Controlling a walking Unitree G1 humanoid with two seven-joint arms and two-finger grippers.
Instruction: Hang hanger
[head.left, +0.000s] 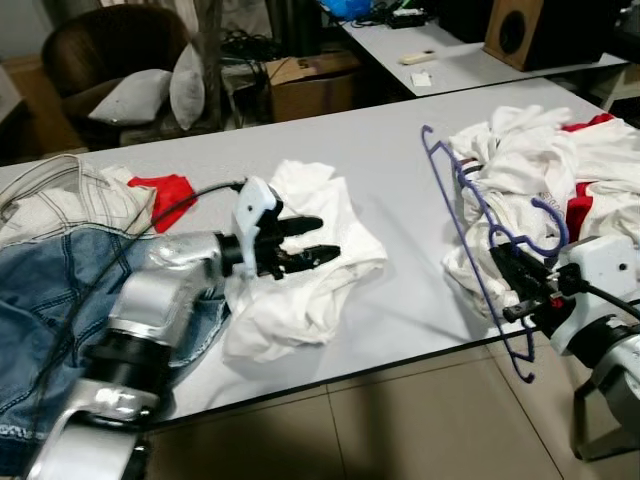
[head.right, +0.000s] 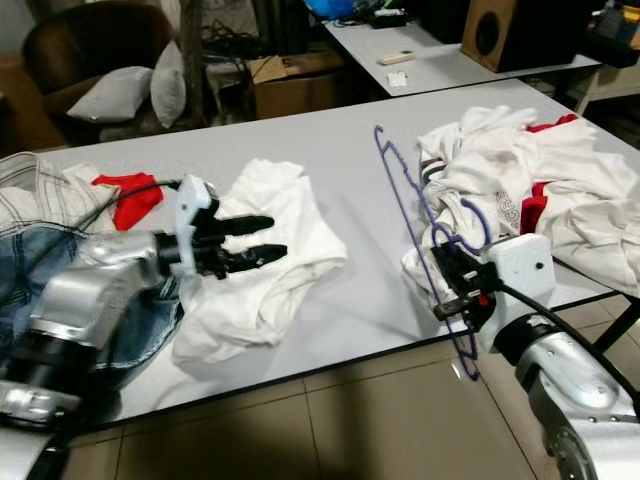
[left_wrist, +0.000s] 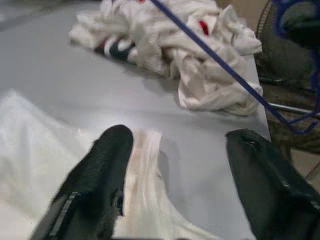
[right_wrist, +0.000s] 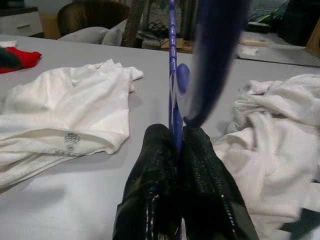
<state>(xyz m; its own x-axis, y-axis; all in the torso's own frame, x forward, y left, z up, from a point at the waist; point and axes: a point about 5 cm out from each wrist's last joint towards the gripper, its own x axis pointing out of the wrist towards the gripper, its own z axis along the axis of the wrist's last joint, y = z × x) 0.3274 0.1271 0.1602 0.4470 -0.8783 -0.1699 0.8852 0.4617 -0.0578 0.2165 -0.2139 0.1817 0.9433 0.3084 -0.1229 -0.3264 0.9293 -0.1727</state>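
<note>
A blue wire hanger (head.left: 470, 215) stands tilted over the right part of the grey table (head.left: 390, 170), its hook beside a heap of white clothes (head.left: 560, 170). My right gripper (head.left: 512, 268) is shut on the hanger's wire (right_wrist: 173, 100) near the table's front edge. A white T-shirt (head.left: 305, 260) lies spread in the middle of the table. My left gripper (head.left: 325, 238) hovers open just above that shirt's collar (left_wrist: 145, 175), fingers (left_wrist: 100, 175) apart with nothing between them.
Jeans (head.left: 50, 300) and a striped shirt (head.left: 70, 200) lie at the table's left end, with a red cloth (head.left: 165, 188) beside them. Behind the table are a brown armchair with cushions (head.left: 130, 70), a cardboard box (head.left: 310, 80) and a second table with a speaker (head.left: 530, 30).
</note>
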